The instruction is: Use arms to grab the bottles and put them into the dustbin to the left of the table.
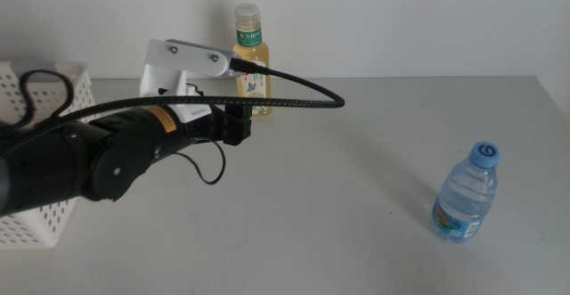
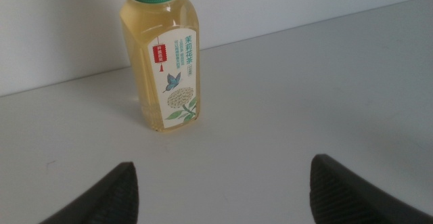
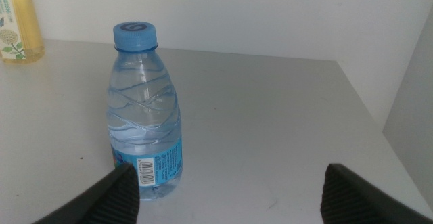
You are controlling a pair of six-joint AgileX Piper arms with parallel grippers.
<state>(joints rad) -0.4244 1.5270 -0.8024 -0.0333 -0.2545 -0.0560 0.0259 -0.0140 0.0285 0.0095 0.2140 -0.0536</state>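
A plain white wall (image 1: 401, 19) (bare) stands behind.

The tea bottle (image 2: 164, 61) carries a white label with Chinese characters too small to read, a small red tag and a butterfly drawing. The water bottle (image 3: 144, 116) shows a barcode on its blue label and a swirl mark on its cap.

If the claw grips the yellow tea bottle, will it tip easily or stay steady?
The tea bottle is tall and narrow, standing upright, so a push high up may tip it. It looks nearly full, so probably fairly heavy and steadier. The open left claw faces its smooth label, which might be slippery.
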